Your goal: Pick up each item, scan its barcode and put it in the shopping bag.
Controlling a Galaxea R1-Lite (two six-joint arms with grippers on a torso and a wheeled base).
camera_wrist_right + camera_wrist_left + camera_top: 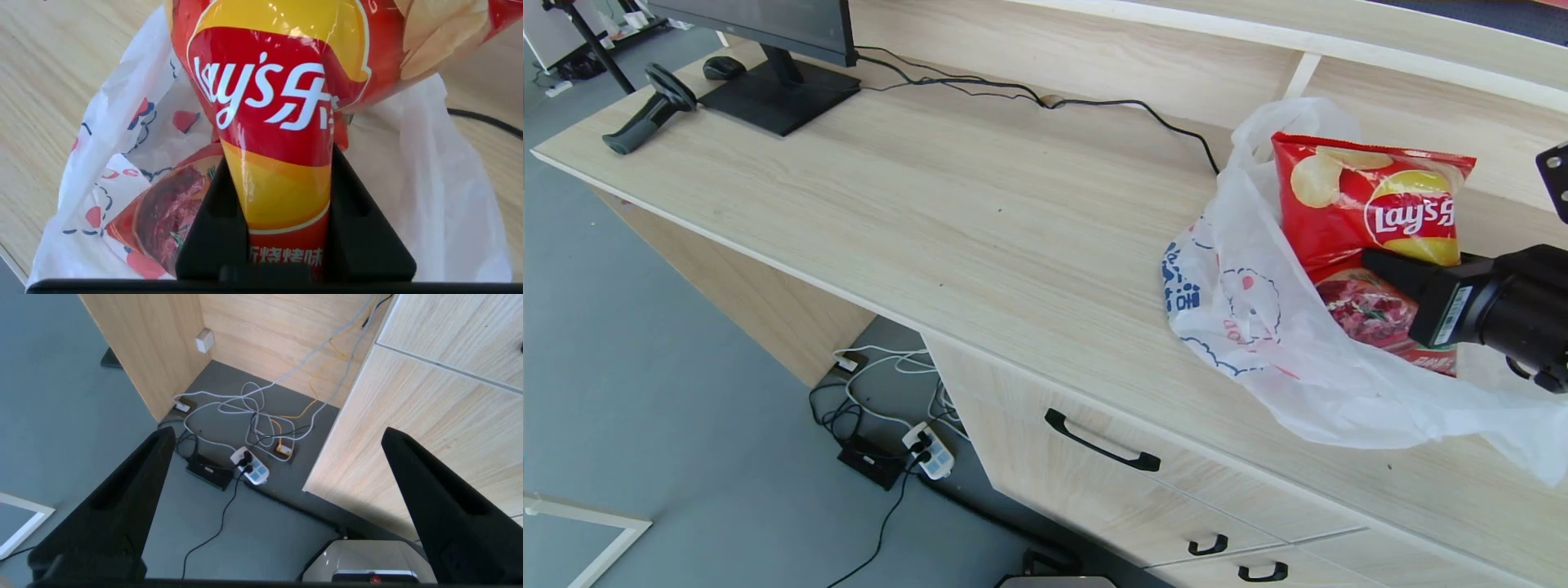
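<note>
Over shopping bag [1258, 343] — right hand [1380, 265] level, clamping chip bag [1372, 196]; left hand [278, 434] wide.

Chip bag [1347, 196] partly behind right gripper [1382, 266]

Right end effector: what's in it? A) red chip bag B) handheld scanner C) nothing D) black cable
A: the right end effector is closed on the red chip bag, holding it at the open white shopping bag.
</note>
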